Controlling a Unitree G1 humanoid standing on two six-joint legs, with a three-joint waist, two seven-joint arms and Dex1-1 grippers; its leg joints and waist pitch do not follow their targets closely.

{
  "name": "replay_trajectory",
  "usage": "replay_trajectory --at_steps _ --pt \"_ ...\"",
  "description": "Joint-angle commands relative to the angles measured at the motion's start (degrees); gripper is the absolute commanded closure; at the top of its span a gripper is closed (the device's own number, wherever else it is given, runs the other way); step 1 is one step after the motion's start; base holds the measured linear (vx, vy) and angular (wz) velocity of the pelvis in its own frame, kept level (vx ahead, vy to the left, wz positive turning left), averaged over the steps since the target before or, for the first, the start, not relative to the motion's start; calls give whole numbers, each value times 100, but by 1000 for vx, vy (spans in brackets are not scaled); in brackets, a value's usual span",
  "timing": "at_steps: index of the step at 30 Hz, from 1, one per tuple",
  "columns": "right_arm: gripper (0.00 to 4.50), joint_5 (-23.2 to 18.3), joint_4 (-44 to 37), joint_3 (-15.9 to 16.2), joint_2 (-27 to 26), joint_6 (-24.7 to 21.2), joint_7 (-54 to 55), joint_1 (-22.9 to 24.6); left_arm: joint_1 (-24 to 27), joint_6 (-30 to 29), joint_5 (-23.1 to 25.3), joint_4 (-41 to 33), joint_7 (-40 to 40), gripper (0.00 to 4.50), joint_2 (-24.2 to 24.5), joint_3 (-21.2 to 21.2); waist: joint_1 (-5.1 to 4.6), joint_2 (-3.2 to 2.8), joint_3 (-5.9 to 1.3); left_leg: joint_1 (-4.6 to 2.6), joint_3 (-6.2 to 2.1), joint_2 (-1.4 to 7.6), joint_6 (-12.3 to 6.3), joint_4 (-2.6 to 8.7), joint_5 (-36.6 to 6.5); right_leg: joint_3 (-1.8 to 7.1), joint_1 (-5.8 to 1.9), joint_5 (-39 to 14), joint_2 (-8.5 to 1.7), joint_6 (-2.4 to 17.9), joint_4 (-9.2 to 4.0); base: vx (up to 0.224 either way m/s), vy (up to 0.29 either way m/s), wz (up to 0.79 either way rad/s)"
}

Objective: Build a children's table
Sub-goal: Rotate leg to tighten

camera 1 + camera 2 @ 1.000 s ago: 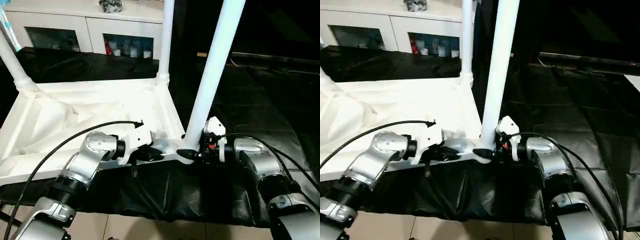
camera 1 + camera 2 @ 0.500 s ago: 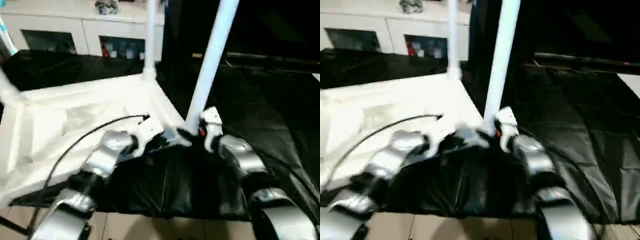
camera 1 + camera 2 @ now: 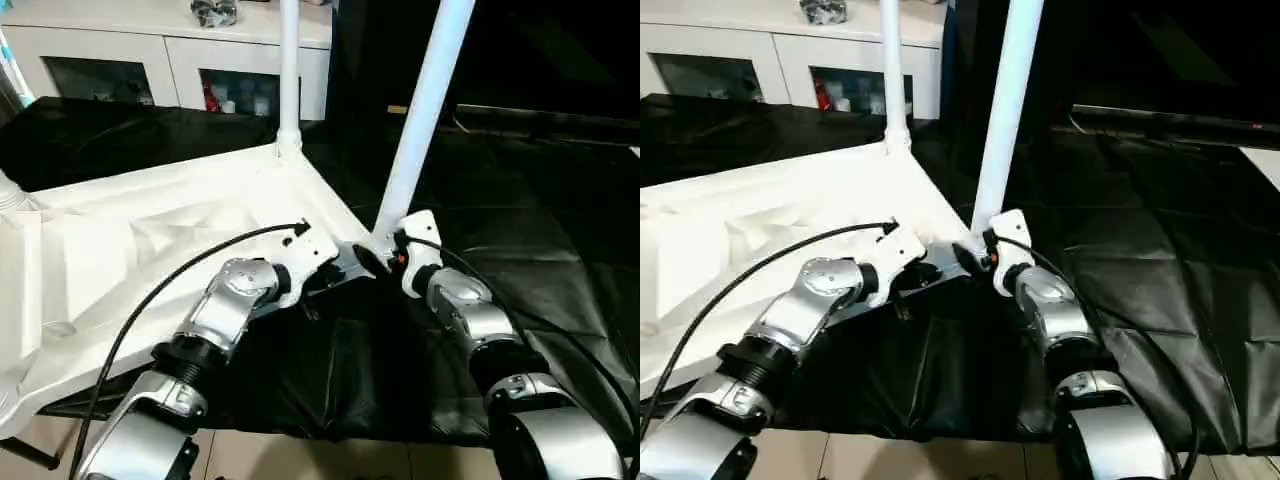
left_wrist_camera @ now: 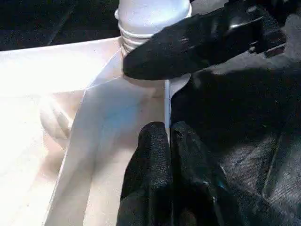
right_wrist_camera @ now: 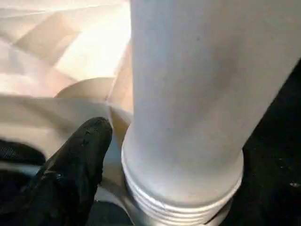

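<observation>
The children's table lies upside down: its white tabletop [image 3: 150,200] rests on the black cloth. Three white legs stand in its corner sockets: a far leg [image 3: 288,70], a left leg [image 3: 8,190] and a near leg [image 3: 425,100]. My left gripper [image 3: 332,277] is shut on the thin rim of the tabletop [image 4: 165,101], just beside the near corner. My right gripper [image 3: 378,256] is at the base of the near leg [image 5: 197,94]. One black finger [image 5: 75,160] stands a little off the leg, and the other finger is hidden behind it.
The black-draped work table [image 3: 520,200] stretches to the right and behind. A white glass-door cabinet [image 3: 170,60] stands at the back. The tabletop's left end reaches over the work table's front edge [image 3: 30,400]. A black cable [image 3: 150,290] arcs over my left forearm.
The tabletop has turned: its near corner and leg swung away from me, and both arms reached forward with it. My right fingers have spread wider around the leg.
</observation>
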State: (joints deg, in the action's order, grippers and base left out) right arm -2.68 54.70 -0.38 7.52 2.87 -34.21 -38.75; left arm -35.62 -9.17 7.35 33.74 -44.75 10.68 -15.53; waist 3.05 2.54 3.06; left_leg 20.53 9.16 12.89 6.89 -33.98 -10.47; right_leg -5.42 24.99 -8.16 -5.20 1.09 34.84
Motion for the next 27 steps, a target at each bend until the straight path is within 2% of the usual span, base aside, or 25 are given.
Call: replay_trajectory --at_steps 1,4,5,9,11,15,17,21,27 --pt "64 -13 -177 352 -92 95 -662 34 19 360 -308 -328 -194 450 -115 14 12 11 -422 54 100 -26 -413 363 -1265 220 -424 -1928 -220 938 -453 0 0 0" --pt "64 -34 -291 431 132 98 -1298 101 147 362 -497 -551 -578 450 4 24 11 15 -411 46 103 -21 -444 366 -1324 221 -421 -1959 -221 991 -460 0 0 0" --pt "64 -59 -409 505 313 74 -1776 166 264 390 -592 -730 -973 450 174 -56 17 11 -412 47 98 -9 -468 366 -1325 224 -425 -1956 -229 1011 -453 0 0 0" --pt "64 -121 -583 598 549 11 -2416 261 369 406 -664 -864 -1358 450 386 -119 32 -11 -398 14 101 5 -454 375 -1434 234 -394 -2025 -223 1024 -466 0 0 0" --pt "64 -194 -752 717 774 -94 -3008 364 431 406 -721 -952 -1680 450 583 -146 35 -10 -397 23 93 4 -458 382 -1452 227 -414 -2035 -215 1024 -456 0 0 0" --pt "64 -232 -970 816 954 -191 -3511 483 491 369 -788 -1071 -1983 450 754 -162 46 -4 -394 21 94 1 -434 382 -1434 229 -413 -2108 -215 996 -462 0 0 0" --pt "64 -187 -1204 977 1122 -213 -3898 618 554 291 -840 -1201 -2282 450 922 -197 57 -3 -397 27 95 12 -444 381 -1383 236 -414 -2040 -220 990 -449 0 0 0" --pt "64 -209 -1302 1018 1166 -234 -4019 672 558 268 -861 -1220 -2392 450 974 -192 52 1 -389 24 99 6 -426 382 -1387 233 -406 -2072 -214 1006 -454 0 0 0" --pt "125 -257 -1468 1063 1113 -344 -4064 765 563 233 -892 -1241 -2451 450 1002 -202 56 2 -398 23 94 4 -392 385 -1344 237 -407 -2043 -212 985 -449 0 0 0"
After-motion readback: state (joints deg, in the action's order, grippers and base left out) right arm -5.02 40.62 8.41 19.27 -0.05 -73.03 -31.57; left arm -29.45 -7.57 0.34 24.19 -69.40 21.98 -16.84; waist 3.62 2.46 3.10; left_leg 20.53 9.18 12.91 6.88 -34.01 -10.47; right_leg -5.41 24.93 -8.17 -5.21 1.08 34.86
